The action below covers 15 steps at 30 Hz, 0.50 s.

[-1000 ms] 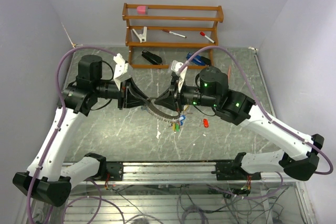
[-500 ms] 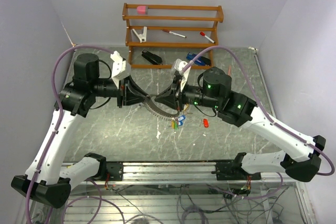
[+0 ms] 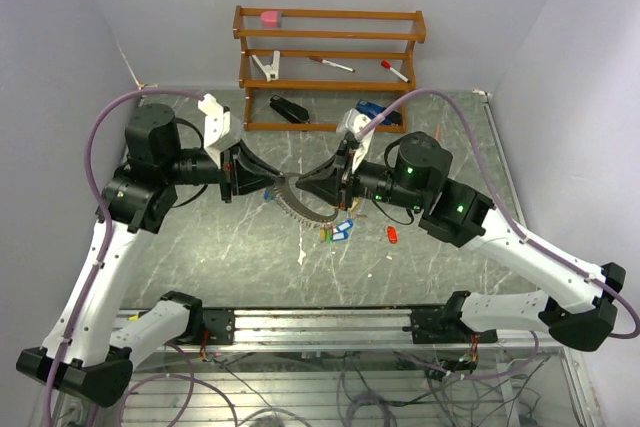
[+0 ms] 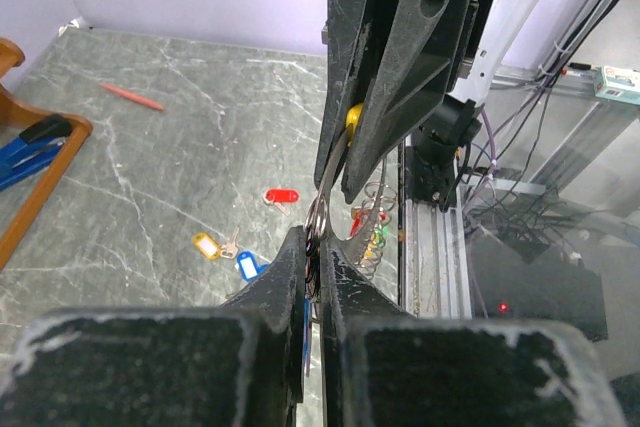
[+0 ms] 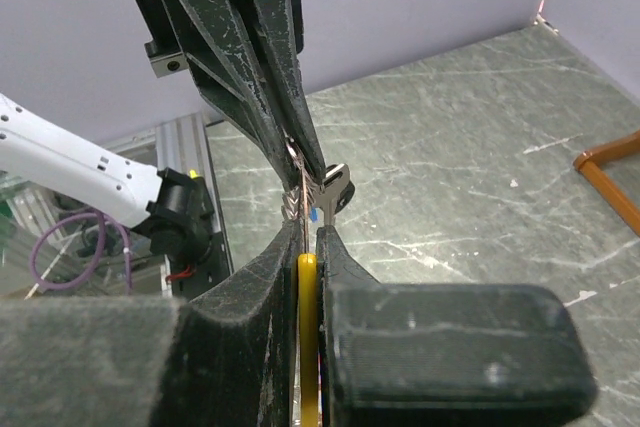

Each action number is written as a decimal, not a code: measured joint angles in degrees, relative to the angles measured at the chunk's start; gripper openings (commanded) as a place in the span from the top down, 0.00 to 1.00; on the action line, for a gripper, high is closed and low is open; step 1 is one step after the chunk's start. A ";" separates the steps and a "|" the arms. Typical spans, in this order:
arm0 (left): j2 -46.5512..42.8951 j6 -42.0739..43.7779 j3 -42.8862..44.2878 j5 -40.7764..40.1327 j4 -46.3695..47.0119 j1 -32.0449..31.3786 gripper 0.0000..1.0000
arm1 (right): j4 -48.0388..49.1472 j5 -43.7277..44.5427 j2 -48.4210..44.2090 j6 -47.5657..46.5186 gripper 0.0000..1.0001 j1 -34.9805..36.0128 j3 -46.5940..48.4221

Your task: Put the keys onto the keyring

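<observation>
The brown wooden shelf rack holds red-capped marker pens. Over the grey-green marbled table, both arms meet tip to tip. The left gripper clamps the thin silvery wire keyring, and the right gripper pinches a yellow-tagged key.

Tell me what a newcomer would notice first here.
The two arms meet tip to tip above the middle of the table. The left gripper pinches the keyring, and the right gripper holds a yellow-tagged key right at it. A red-tagged key and a blue-tagged key lie loose on the table just below, and a wooden rack stands at the back.
</observation>
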 measured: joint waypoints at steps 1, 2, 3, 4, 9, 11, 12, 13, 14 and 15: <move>-0.63 -0.68 -0.48 -0.07 1.33 0.00 0.93 | 0.42 0.00 -0.17 0.24 1.00 0.00 -0.15; -1.16 -1.57 -0.94 -0.11 2.54 0.00 0.93 | 0.87 -0.02 -0.39 0.48 1.00 0.07 -0.42; -1.44 -2.25 -1.22 -0.15 3.28 0.00 0.93 | 1.09 -0.02 -0.52 0.66 1.00 0.09 -0.48; -1.57 -3.10 -1.44 -0.17 4.04 0.00 0.93 | 1.29 0.00 -0.61 0.85 1.00 0.11 -0.57; -1.44 -6.82 -2.27 -0.11 6.64 0.09 0.93 | 1.53 0.50 -0.74 1.36 0.82 0.09 -0.63; -1.25 -8.39 -2.36 0.04 7.26 0.11 0.93 | 1.11 0.74 -0.81 1.29 0.75 0.04 -0.63; -1.14 -8.74 -2.36 0.24 7.54 0.11 0.93 | 0.57 0.87 -0.85 1.18 0.71 0.00 -0.63; -1.09 -8.90 -2.36 0.50 7.69 0.11 0.93 | -0.13 0.90 -0.90 1.11 0.68 -0.07 -0.63; -1.01 -8.87 -2.34 0.83 7.67 0.11 0.93 | -0.66 0.90 -0.94 1.14 0.64 -0.07 -0.63; -0.90 -8.63 -2.29 1.20 7.54 0.11 0.93 | -1.03 0.87 -0.98 1.01 0.61 -0.07 -0.66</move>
